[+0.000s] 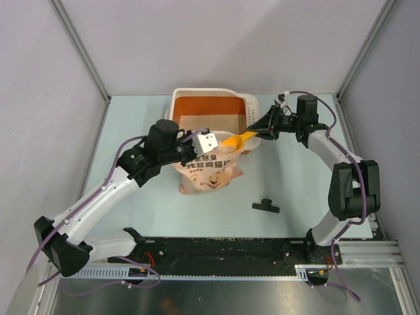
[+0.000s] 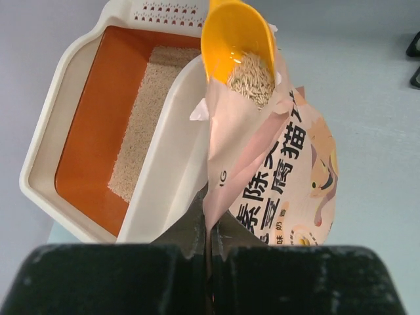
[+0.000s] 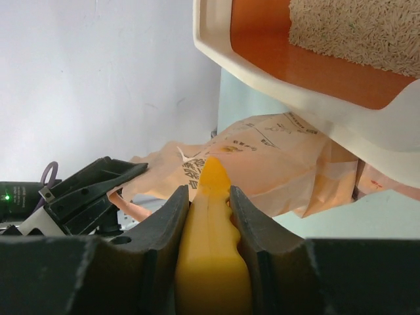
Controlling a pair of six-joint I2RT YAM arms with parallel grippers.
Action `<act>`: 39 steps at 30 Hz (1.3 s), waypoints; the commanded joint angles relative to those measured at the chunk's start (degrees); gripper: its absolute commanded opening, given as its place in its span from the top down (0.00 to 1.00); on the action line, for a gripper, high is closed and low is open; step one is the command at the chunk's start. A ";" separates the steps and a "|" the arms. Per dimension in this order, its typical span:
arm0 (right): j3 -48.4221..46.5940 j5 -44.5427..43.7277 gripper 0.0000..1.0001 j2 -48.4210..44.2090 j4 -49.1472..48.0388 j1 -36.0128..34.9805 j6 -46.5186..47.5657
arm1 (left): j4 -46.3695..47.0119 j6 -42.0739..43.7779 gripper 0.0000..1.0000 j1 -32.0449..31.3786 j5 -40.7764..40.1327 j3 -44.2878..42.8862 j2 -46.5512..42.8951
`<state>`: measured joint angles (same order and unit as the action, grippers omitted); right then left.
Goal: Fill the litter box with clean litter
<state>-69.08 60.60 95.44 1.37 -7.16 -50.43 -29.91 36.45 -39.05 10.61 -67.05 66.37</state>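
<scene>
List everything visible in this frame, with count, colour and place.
litter box: one, cream with orange inside, far middle of table
litter: beige, a patch in the box, some in the scoop
scoop: one, orange, over the bag's mouth
bag: one, pink, printed, in front of the box
black part: one, on the table right of the bag
table: one, pale blue
left gripper: black, shut on the bag's edge
right gripper: black, shut on the scoop's handle
</scene>
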 commanded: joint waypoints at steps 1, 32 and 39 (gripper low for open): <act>-0.01 0.41 1.00 -2.63 -3.69 -0.48 -1.23 | 3.02 2.40 1.00 -0.24 -0.33 -3.79 -1.33; -3.52 4.00 1.00 0.89 -9.36 1.36 -2.56 | 3.02 4.16 1.00 -0.24 0.20 -3.62 0.25; -3.61 5.41 1.00 -0.08 -10.25 3.29 -4.32 | 3.02 4.77 1.00 -0.24 0.73 -3.62 1.48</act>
<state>-69.91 64.62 96.73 -6.07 -5.65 -53.56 -31.03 39.57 -39.24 10.02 -69.38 68.69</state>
